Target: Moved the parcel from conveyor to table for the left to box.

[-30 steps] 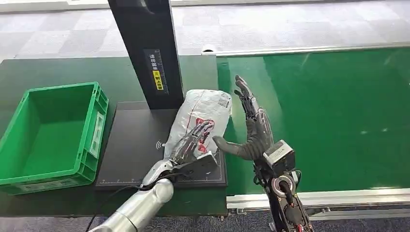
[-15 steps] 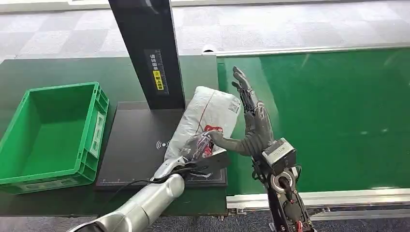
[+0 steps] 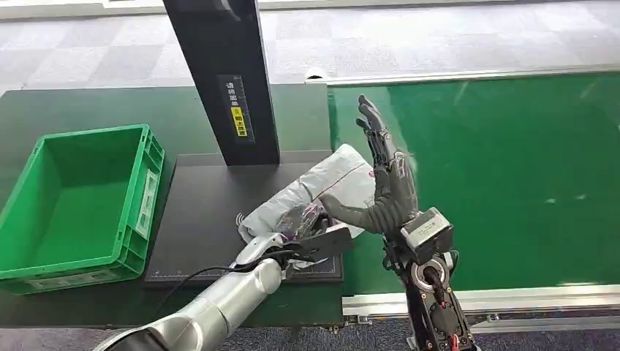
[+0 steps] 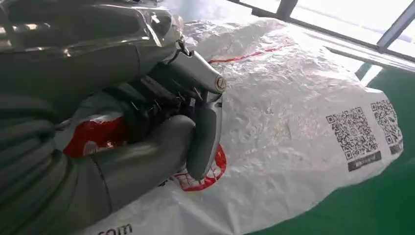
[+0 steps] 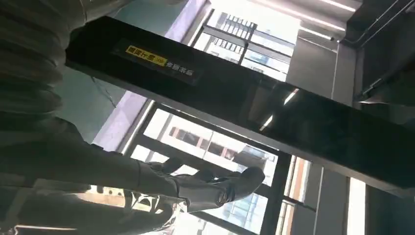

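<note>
Parcel on the scan pad, left hand gripping it, right hand flat beside it.

We note, in order of size: green conveyor (image 3: 504,175) to the right; dark bench (image 3: 95,110); green crate (image 3: 77,205) at its left end, well apart from the parcel; black scanner post (image 3: 227,80) standing on a black pad (image 3: 205,212). The white poly mailer parcel (image 3: 329,183) lies across the pad's right edge, partly over the conveyor. Left hand (image 4: 161,117) has its fingers (image 4: 203,132) curled onto the crinkled film. Right hand (image 3: 384,183) is upright, fingers spread, thumb touching the parcel. We judge it light, soft, slippery; best gripped mid-body, bunching the film.
</note>
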### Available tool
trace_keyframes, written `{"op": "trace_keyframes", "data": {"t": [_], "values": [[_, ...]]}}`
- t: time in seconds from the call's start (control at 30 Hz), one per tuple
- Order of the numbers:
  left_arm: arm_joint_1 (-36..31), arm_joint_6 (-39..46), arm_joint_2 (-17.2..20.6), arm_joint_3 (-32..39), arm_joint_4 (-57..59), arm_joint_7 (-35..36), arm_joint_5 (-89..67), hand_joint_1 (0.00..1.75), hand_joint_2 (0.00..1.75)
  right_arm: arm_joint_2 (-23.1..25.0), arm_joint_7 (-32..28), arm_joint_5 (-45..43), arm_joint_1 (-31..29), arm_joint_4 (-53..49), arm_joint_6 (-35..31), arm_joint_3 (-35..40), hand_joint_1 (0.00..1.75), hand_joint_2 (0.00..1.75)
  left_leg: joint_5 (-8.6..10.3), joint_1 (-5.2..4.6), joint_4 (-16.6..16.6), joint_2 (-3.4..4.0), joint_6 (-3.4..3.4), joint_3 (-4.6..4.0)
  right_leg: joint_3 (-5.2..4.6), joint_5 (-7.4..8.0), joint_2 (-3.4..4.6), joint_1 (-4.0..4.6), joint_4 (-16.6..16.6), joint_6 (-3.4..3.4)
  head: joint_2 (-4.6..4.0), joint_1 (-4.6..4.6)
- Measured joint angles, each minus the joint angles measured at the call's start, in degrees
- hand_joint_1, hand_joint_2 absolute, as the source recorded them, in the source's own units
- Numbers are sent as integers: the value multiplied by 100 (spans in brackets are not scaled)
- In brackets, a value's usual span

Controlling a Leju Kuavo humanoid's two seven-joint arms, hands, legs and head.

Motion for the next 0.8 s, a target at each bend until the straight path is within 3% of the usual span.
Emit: {"op": "trace_keyframes", "data": {"t": [0.47,0.8], "values": [[117,444,116,411,-219,-849,426,175,175,-31,0,44,18,-46,-74,-127,0,175,0,0,0,0,0,-3,-3,0,0,0,0,0,0,0],[456,492,348,892,-1948,-1082,824,175,175,-57,-15,190,65,-66,-120,-210,0,175,0,0,0,1,0,-4,-5,0,1,2,0,0,0,-2]]}}
